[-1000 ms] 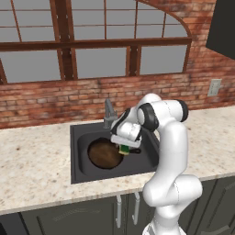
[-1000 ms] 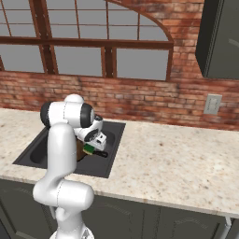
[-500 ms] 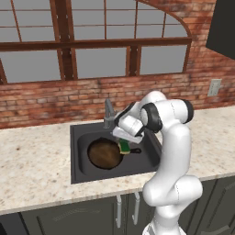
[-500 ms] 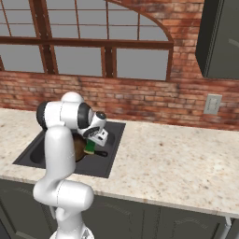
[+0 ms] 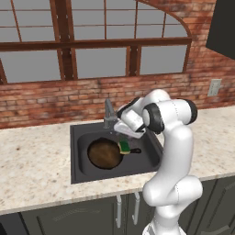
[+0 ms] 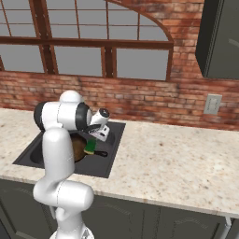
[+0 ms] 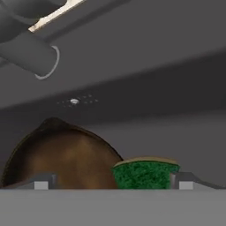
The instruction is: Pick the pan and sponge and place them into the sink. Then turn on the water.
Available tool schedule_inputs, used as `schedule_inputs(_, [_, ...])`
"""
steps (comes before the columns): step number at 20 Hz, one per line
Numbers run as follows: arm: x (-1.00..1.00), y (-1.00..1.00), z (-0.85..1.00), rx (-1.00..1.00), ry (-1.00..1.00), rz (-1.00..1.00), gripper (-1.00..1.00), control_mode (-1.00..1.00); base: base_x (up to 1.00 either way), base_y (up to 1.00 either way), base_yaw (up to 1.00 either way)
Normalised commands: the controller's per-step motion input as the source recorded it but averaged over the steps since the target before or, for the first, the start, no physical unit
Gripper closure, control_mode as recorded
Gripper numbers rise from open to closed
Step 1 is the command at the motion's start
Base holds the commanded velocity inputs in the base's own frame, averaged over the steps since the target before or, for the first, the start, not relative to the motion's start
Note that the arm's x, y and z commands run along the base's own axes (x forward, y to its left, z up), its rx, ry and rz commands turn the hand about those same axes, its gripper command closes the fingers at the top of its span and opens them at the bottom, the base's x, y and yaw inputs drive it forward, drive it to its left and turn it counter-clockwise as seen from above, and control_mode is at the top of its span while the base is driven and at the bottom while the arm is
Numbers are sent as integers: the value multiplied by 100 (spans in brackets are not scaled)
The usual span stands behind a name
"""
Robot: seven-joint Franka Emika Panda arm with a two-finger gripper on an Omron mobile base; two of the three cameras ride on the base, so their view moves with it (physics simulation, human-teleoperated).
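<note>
The sponge (image 5: 124,147) has just been released by the now-open gripper (image 5: 123,136) onto the pan (image 5: 105,154) in the sink (image 5: 78,167), leaving only the water.

This is a home kitchen, rendered rather than filmed. A speckled stone countertop (image 5: 32,160) runs along a red brick wall (image 6: 154,102) and holds a dark square sink (image 5: 75,160) with a small grey faucet (image 5: 109,114) behind it. Dark cabinet doors (image 5: 92,215) sit below, an upper cabinet (image 6: 219,39) hangs at the right, and an arched wood-framed window (image 5: 92,46) spans the wall beside a wall socket (image 6: 213,104).
</note>
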Motion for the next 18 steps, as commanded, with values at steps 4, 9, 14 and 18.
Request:
schedule_inputs(4, [0, 0, 40, 0, -12, 11, -100, -100, 0, 0, 0])
schedule_inputs(9, [9, 0, 35, 0, -11, 13, -100, -100, 0, 0, 0])
schedule_inputs(14, [23, 0, 23, 0, -12, 16, -100, -100, 0, 0, 0])
schedule_inputs(18, [28, -8, 7, 0, -11, 18, -100, -100, 0, 0, 0])
